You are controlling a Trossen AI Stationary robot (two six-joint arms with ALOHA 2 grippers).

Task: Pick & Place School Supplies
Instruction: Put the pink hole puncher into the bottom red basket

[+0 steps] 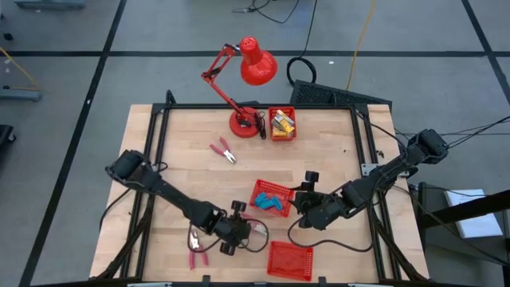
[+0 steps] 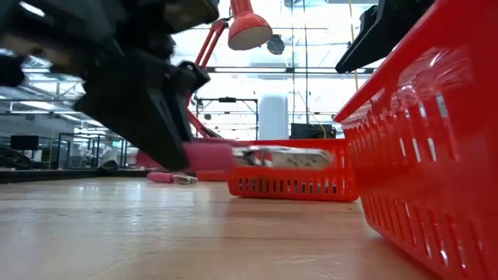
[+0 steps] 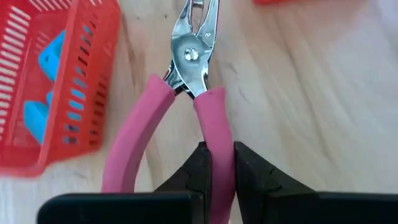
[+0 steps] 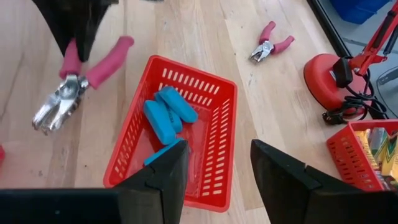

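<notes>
My left gripper (image 1: 239, 229) is near the table's near edge, shut on red-handled pliers (image 3: 196, 68) with metal jaws (image 2: 284, 158). My right gripper (image 4: 214, 180) is open and hangs over a red mesh basket (image 4: 217, 143) that holds light-blue blocks (image 4: 165, 115), touching nothing. A second pair of pliers (image 1: 223, 150) lies flat farther back. A third pair (image 1: 197, 253) lies by the near edge, left of my left gripper. Yellow pieces (image 1: 281, 122) sit in the far basket. My left gripper pinches one pink handle (image 3: 214, 155) of the pliers between its two fingers (image 3: 249, 174), and the handle runs along them. The other handle (image 3: 134, 149) stands free to the side. The gripper slants down from above. The pliers are lifted clear and about level (image 2: 233, 156).
A third red basket (image 1: 288, 260) stands at the near edge, right of my left gripper. A red desk lamp (image 1: 243, 119) stands at the far edge beside the far basket (image 1: 272, 135). A dark cable loops near my left gripper (image 1: 256, 241). Bare wood lies left of centre.
</notes>
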